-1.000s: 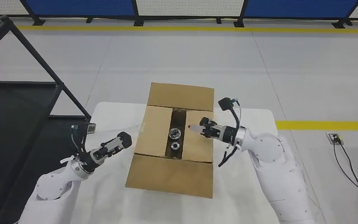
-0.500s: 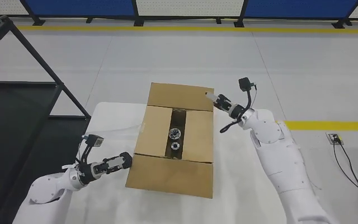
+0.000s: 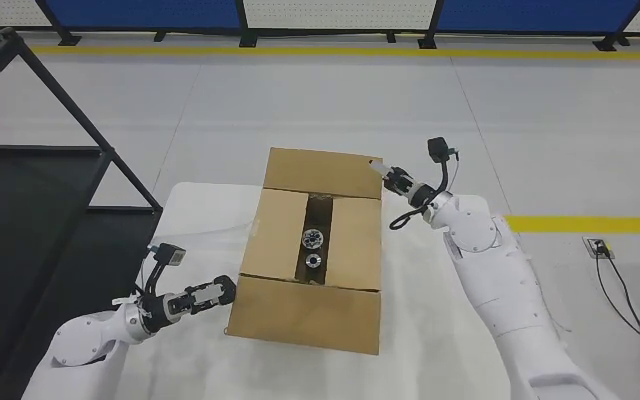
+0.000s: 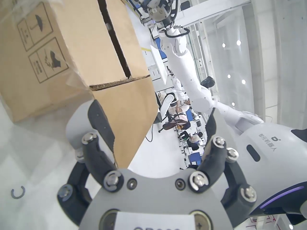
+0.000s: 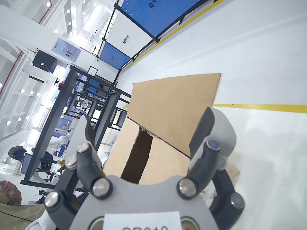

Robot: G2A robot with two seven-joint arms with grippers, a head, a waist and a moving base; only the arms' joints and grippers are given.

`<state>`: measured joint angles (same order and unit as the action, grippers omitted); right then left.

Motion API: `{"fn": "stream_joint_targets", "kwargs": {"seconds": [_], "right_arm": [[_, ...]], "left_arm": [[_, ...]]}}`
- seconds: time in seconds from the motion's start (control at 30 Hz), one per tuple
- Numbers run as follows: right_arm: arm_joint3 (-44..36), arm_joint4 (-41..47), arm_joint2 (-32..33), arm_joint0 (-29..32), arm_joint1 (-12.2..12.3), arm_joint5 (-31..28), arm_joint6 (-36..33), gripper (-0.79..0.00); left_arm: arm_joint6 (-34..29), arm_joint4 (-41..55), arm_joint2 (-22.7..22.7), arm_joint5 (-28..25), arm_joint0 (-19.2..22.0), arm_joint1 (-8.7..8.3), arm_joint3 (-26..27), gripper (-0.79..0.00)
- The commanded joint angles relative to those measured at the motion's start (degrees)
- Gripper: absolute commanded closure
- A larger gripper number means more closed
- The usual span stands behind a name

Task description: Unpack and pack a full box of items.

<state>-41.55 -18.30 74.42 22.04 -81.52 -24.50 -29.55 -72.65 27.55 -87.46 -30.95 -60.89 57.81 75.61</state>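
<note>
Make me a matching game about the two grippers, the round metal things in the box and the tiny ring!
Things:
1 left gripper
2 right gripper
3 round metal parts
4 C-shaped ring

Places:
A inside the cardboard box, seen through its top gap
B on the white table cover
C at the box's far corner
D at the box's near corner

Pairs: 1-D, 2-C, 3-A, 4-B
</note>
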Motion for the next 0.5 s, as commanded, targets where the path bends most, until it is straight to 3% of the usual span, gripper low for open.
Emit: {"fn": "stream_joint_targets", "kwargs": {"seconds": [0.0,0.3,0.47], "right_arm": [[-0.4,0.7,-0.1,0.5,0.0,0.5,0.2,-0.785],[8.8,5.8,1.5,-3.7,0.4,-7.1,-1.5,-0.785],[15.1,3.0,-0.8,-6.6,-0.5,-7.6,3.9,-0.785]], "left_arm": [[2.1,-2.2,0.1,0.8,-0.3,-0.09,1.0,-0.785],[2.3,-3.2,-0.8,2.7,-1.8,-0.78,0.1,-0.785],[1.7,-2.7,-0.1,2.5,-2.1,-0.88,-0.6,-0.785]]}}
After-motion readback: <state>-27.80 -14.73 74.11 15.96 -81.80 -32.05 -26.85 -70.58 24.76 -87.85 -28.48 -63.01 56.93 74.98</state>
